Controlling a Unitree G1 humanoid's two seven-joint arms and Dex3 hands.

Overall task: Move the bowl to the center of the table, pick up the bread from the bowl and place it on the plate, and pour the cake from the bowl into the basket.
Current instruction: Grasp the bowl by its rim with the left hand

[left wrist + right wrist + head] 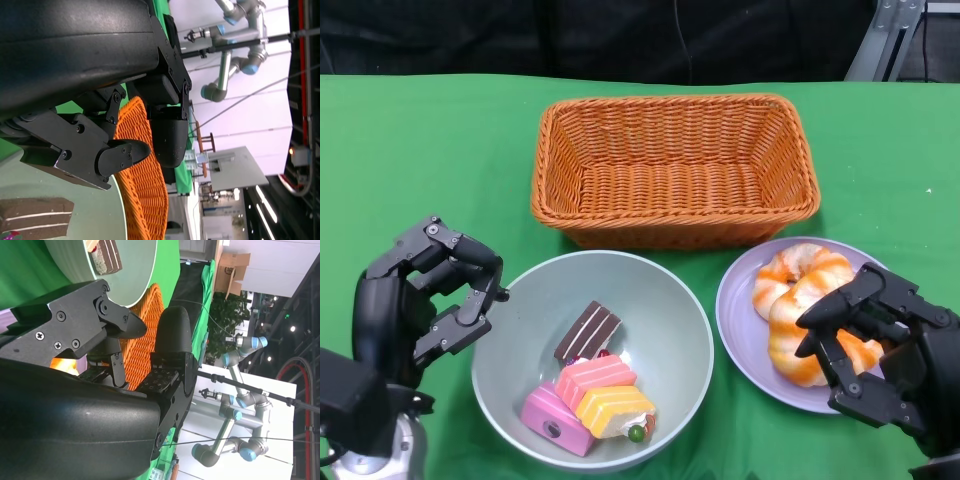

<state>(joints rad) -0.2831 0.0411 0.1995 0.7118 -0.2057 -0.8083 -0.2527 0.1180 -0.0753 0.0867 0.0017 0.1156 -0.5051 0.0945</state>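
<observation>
So we're pretty far in: the bowl (500,370) sits mid-surface in front of the wicker basket (675,170), and the bread (800,300) is already on the plate (745,335). Our right hand (875,350) hovers over it, fingers nearly closed; the left hand (425,300) is also nearly closed, beside the bowl. Cake slices (590,385) still need pouring. Only the head view shows the bread properly.

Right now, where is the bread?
In the head view the bread lies on the purple plate at the right, beside the bowl, under the right hand.
</observation>
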